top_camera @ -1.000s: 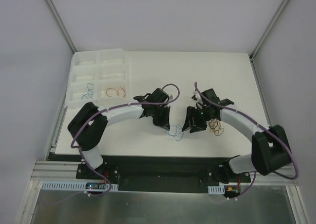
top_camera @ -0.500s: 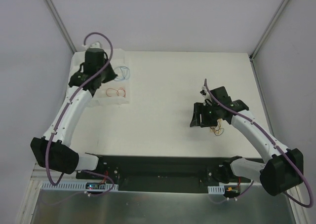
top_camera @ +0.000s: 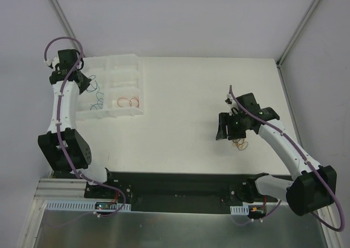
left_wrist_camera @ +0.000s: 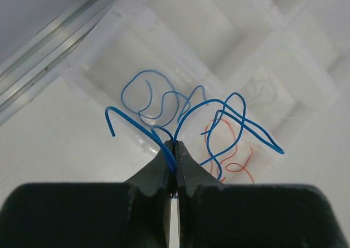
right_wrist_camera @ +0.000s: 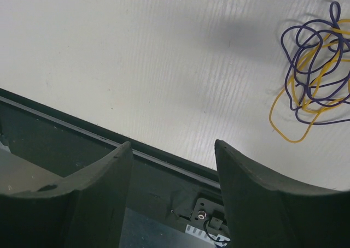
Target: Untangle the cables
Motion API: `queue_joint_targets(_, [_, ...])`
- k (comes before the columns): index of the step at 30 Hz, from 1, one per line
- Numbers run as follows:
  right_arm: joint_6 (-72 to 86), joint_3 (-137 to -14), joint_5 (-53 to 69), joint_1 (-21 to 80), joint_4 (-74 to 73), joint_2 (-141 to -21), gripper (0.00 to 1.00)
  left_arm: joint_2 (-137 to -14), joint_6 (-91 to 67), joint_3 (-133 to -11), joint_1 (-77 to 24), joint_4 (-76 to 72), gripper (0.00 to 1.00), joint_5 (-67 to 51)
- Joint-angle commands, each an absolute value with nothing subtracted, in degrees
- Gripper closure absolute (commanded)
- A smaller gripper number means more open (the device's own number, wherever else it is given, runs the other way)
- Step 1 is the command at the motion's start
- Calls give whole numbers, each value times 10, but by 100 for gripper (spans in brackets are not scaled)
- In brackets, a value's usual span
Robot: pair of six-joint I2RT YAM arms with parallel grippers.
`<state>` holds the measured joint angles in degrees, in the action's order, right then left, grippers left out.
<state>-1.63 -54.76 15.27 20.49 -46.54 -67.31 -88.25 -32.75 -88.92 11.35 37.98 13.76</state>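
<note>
**Blue cable pinched over the tray, 1 tangle on the table**

A blue cable [left_wrist_camera: 131, 118] is clamped between the closed jaws of the left gripper [left_wrist_camera: 174, 145]. It is caught near its middle: one end hooks out to the left in the wrist view, and the rest loops up and to the right. It hangs above the left side of a clear compartmented tray [top_camera: 143, 95] at the far left corner of the table [top_camera: 186, 95].

A second, thinner blue cable [left_wrist_camera: 149, 72] lies curled in a tray compartment behind the held one. A red cable [top_camera: 129, 101] lies in the next compartment to the right, in the row nearest the arms. Whether the held cable touches the thinner blue one cannot be told.

The remaining cables, purple and yellow, form 1 small tangle [right_wrist_camera: 317, 76] on the bare table on the right side, well apart from the tray. The 2 colours loop through each other.

The right gripper [right_wrist_camera: 172, 149] hovers just beside this tangle with its jaws spread wide and nothing between them. In its wrist view the near table edge shows between the fingers, and the tangle sits off to the upper right, clear of both.
</note>
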Motion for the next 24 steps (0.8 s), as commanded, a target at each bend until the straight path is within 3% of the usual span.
queue_joint_targets(1, [-33,-570,151,198,-485,-684,37,-905,-355,-851,147,421,100,75])
queue_joint_targets(15, [-33,-589,142,180,-497,-689,37,-1052,-299,-895,195,465,99,37])
queue_joint_targets(21, [-25,-589,142,178,-499,-676,37,-1043,-279,-925,199,467,59,4])
queue_joint_targets(24, [-18,-590,131,176,-503,-667,37,-1012,-272,-921,198,467,50,3])
